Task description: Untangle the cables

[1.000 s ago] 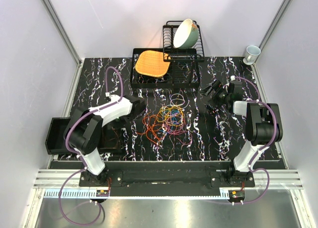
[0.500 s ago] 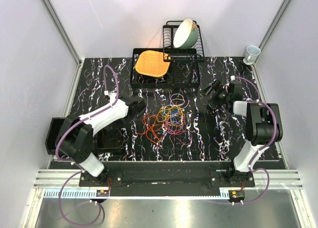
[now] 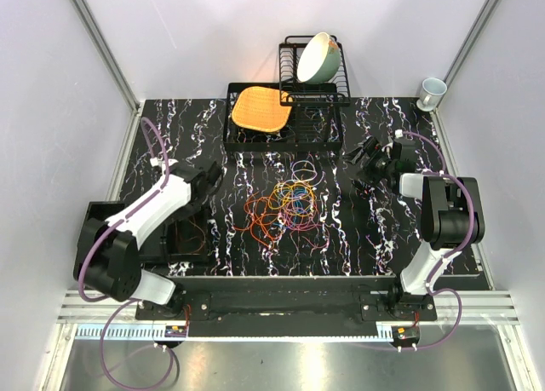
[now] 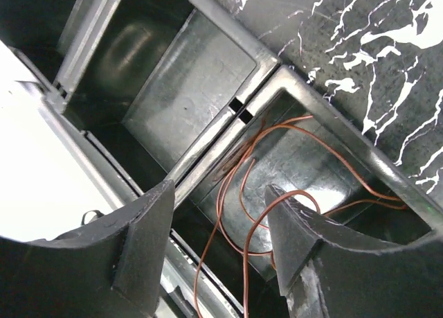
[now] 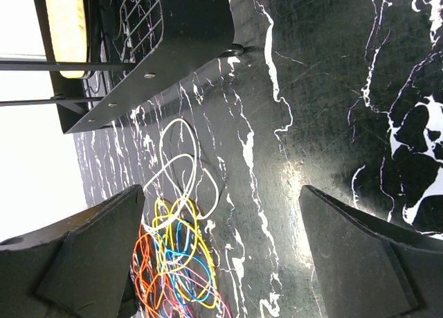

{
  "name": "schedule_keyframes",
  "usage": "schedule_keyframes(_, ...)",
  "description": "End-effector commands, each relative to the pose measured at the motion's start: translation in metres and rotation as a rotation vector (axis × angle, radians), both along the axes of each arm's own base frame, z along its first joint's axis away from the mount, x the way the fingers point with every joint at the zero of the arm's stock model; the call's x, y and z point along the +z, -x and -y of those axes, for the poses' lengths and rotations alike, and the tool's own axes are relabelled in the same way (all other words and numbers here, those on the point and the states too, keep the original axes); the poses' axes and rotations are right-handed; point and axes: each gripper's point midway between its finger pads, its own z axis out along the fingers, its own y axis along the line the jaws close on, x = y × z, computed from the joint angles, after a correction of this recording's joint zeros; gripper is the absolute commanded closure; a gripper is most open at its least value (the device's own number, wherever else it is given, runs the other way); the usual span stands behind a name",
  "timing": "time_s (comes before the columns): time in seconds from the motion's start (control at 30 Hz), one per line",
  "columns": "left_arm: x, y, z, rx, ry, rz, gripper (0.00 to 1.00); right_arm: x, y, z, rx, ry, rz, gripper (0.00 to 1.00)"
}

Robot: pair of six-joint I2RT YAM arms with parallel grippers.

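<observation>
Spread apart and pinching nothing, the left fingers (image 4: 142, 242) hang over a black bin (image 4: 208, 148) at the left side of the tabletop (image 3: 375, 229), pointing down into it. The bin has 3 compartments split by thin walls. 1 orange-red cable (image 4: 243, 193) lies coiled in the compartment nearest the middle of the tabletop, and in the left wrist view its loops run through the gap between the fingers without touching either. The other compartments show only bare, glossy plastic. The right fingers (image 5: 90, 255) are spread as wide as they go, empty, low over the dark marbled surface on the far right, facing toward the centre. The rest of the cables (image 3: 285, 205) sit in a loose tangle in the middle of the tabletop, between the 2 arms and well apart from both: orange-red loops on the left side, yellow, blue and purple ones bunched on the right, and a few pale loops straying toward the far side. Beyond the tangle stands a black tray (image 3: 238, 140) with an orange woven mat (image 3: 260, 107) on it, touching a wire dish rack (image 3: 336, 89) that holds a tilted pale bowl (image 3: 318, 57). A light cup (image 3: 432, 91) sits by the far right corner.
</observation>
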Motion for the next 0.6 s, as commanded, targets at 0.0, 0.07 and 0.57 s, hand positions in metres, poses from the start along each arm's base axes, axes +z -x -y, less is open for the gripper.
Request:
schedule_keyframes(0.0,-0.017,-0.007,0.013,-0.046,0.114,0.014,0.41,0.045,-0.008,-0.017,0.076,0.034,0.158,0.00)
schedule_keyframes(0.07,-0.027,-0.008,0.013,-0.048,0.123,0.008,0.42,0.058,0.002,-0.055,0.175,0.056,0.198,0.00)
schedule_keyframes(0.57,-0.041,-0.025,0.021,-0.070,0.265,0.050,0.48,0.168,0.184,-0.262,0.811,-0.046,0.568,0.24)
